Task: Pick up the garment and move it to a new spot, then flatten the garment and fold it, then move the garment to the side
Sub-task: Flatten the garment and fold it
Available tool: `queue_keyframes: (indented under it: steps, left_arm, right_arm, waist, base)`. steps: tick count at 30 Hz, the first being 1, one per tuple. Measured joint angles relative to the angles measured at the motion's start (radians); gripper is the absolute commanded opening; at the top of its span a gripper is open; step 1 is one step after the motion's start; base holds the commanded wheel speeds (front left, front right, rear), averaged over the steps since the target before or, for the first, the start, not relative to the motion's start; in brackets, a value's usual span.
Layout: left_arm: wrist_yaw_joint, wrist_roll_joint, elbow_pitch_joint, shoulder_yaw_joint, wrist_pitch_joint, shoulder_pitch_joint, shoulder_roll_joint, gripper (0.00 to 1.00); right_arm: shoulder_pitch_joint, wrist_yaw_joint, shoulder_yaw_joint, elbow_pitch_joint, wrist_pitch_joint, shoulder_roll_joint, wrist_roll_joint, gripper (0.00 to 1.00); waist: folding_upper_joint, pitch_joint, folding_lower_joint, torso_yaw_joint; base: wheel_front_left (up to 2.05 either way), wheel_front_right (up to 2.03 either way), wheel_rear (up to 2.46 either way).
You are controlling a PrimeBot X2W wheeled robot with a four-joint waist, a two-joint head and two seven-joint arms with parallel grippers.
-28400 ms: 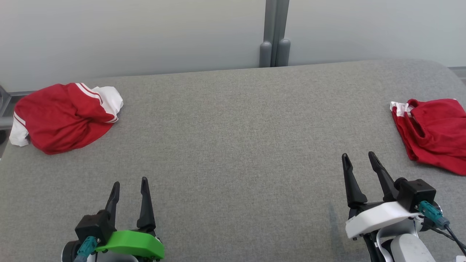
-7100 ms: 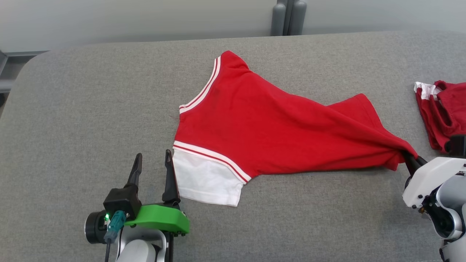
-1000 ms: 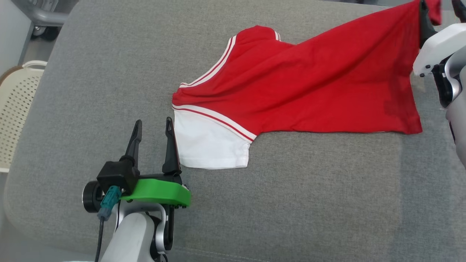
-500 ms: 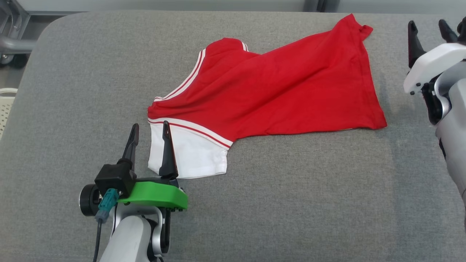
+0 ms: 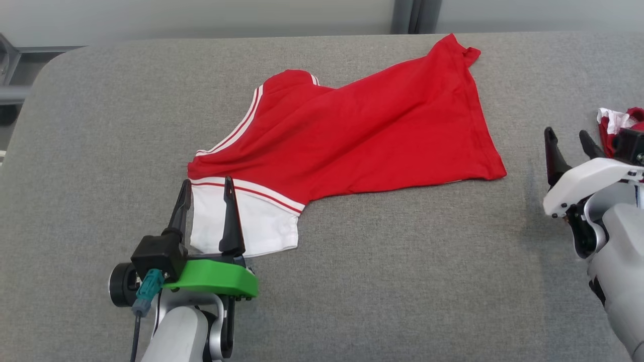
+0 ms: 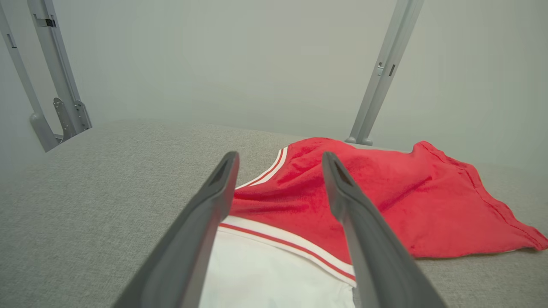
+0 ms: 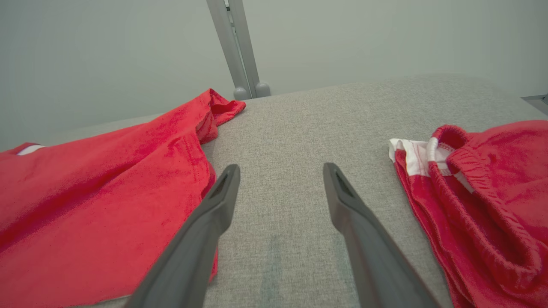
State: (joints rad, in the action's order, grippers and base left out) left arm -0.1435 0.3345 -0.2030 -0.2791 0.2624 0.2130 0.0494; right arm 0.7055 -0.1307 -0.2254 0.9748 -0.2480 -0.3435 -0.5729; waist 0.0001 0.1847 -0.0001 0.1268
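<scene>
grey padded table (image 5: 382,281) bears red shirt (image 5: 362,130), maybe shorts (image 7: 492,205).

The garment (image 5: 352,130) lies spread across the middle of the desk (image 5: 402,281), one corner reaching the far edge and its sleeve (image 5: 251,226) at the near left. The left claw (image 5: 207,182) sits at the near left, over the left part of that sleeve; contact cannot be told. The right claw (image 5: 566,132) sits at the right, apart from the garment, between it and a second garment (image 5: 618,120) lying at the desk's right edge. A post (image 5: 410,15) stands behind the desk's far edge.
</scene>
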Motion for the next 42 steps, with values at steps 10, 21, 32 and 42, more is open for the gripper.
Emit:
queue_keyframes:
  steps: [10, 21, 32, 42]
  left_arm:
    - [-0.002, 0.0, -0.004, 0.003, 0.0, -0.009, 0.0, 1.0]
    - [-0.002, 0.006, -0.011, -0.005, 0.0, -0.015, 0.0, 1.0]
    - [-0.002, 0.007, -0.013, -0.003, 0.0, -0.018, 0.0, 1.0]
    - [-0.007, 0.006, -0.015, 0.007, 0.0, -0.028, 0.0, 1.0]
  right_arm:
    - [-0.072, 0.0, -0.02, -0.038, 0.0, 0.031, -0.051, 1.0]
    - [-0.063, 0.0, -0.034, 0.094, 0.04, 0.082, -0.058, 1.0]
    - [0.022, 0.0, -0.019, 0.233, 0.035, 0.11, -0.051, 0.18]
    - [0.037, 0.0, -0.01, 0.258, 0.001, 0.122, -0.04, 0.0]
  waist:
    - [0.0, 0.0, 0.0, 0.025]
    - [0.0, 0.002, 0.0, 0.074]
    - [0.0, 0.01, 0.0001, 0.11]
    - [0.0, -0.004, 0.0001, 0.072]
  base:
    - [0.0, 0.0, 0.0]
    - [0.0, 0.0, 0.0]
    - [0.0, 0.0, 0.0]
    - [0.0, 0.0, 0.0]
